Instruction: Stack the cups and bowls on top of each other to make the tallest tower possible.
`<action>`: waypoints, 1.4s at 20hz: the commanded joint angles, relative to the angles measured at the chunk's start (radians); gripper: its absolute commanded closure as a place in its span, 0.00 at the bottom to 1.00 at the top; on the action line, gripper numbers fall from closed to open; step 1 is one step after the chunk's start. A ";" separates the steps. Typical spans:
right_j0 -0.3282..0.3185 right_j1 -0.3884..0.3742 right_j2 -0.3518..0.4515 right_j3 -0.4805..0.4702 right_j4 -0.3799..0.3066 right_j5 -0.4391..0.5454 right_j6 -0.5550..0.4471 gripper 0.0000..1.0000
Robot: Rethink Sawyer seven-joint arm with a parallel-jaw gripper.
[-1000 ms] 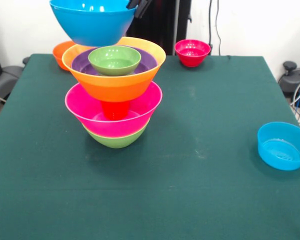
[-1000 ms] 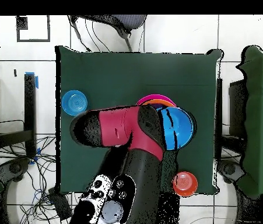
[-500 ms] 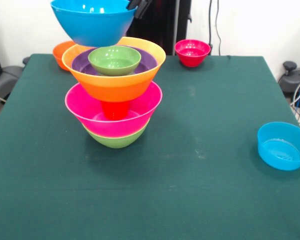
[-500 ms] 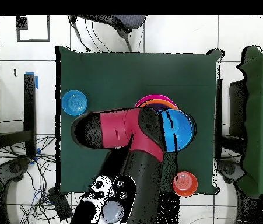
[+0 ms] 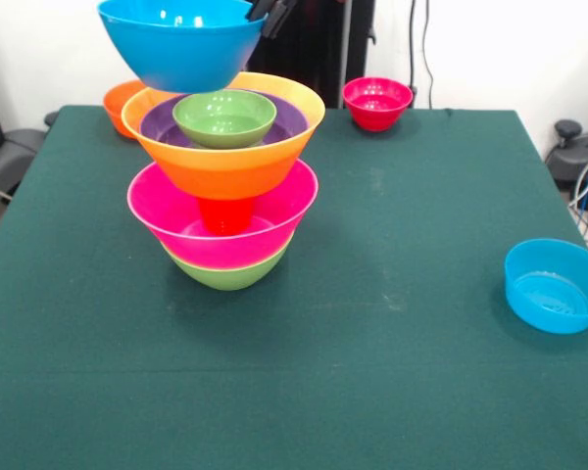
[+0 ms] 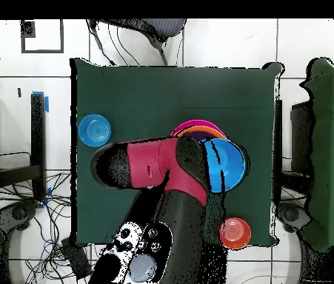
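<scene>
Front view first: the tower (image 5: 225, 186) sits on the green counter (image 5: 372, 372), standing straight up with every bowl mouth-up. Bottom is a medium green bowl (image 5: 227, 272), and a big pink bowl (image 5: 176, 220) nests in it. Inside the pink one stands the red cup (image 5: 225, 213), which looks upside down, with the large orange bowl (image 5: 225, 166) sitting on it. The orange bowl holds a purple bowl (image 5: 159, 122), and a small green bowl (image 5: 224, 117) sits inside that.

Above the tower and a bit to its left hangs a large blue bowl (image 5: 181, 41), mouth up, not touching the stack. The tool (image 5: 271, 14) is at the blue bowl's right rim by the top edge. It looks clamped on that rim, but only the dark tips show, so how wide it's set I can't say.

Off the tower: a small orange bowl (image 5: 118, 98) behind it to the left, a small red bowl (image 5: 376, 103) behind it to the right, and a small blue bowl (image 5: 554, 286) well off to the right near the counter edge. All three look empty.

Overhead view: the red and black arm (image 6: 158, 166) covers most of the tower. The blue bowl (image 6: 229, 164) pokes out past it, with slivers of pink (image 6: 199, 124) and orange (image 6: 206, 131) rim beside it. The small blue bowl (image 6: 95, 130) is on the arm's other side and the small orange bowl (image 6: 235, 233) is near the counter corner
</scene>
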 commanded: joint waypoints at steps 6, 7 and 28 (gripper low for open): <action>0.040 0.091 0.035 0.039 -0.059 -0.070 0.093 1.00; 0.044 0.092 0.032 0.045 -0.058 -0.076 0.099 1.00; 0.081 0.086 -0.003 0.023 -0.025 -0.009 0.057 1.00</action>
